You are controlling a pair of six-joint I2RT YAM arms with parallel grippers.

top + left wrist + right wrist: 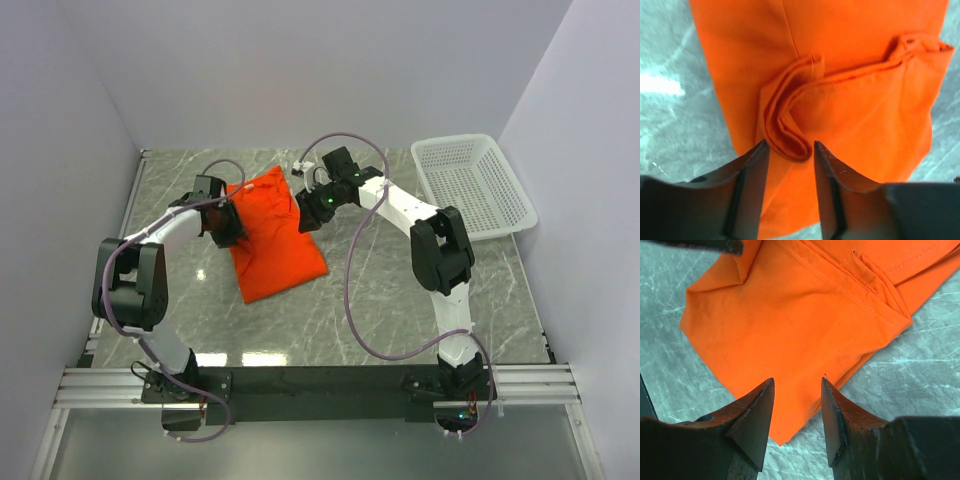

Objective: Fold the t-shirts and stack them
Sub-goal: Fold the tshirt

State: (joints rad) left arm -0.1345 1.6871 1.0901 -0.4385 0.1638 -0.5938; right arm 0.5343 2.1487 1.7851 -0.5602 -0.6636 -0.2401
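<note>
One orange-red t-shirt lies on the grey marbled surface, left of centre and between the two arms. It is folded into a long, roughly rectangular packet set at a slant, with its narrow far end toward the back wall and its near end toward the arm bases. The left arm reaches in to the packet's left edge, at about its middle. In the left wrist view the left fingers stand apart, and a rolled fold of the cloth sits right at the gap between their tips. It cannot be told whether they press on that fold or only frame it. Beyond the fold, a doubled-over flap of the t-shirt lies across the flat layer beneath. The right arm reaches to the packet's right edge at about its middle. The right fingers are released and parted, hanging above a corner of the t-shirt. The cloth and the surface show through the gap between them. A stitched hem runs across the upper part of the right wrist view. A white mesh basket stands at the far right of the surface, well apart from the t-shirt.
</note>
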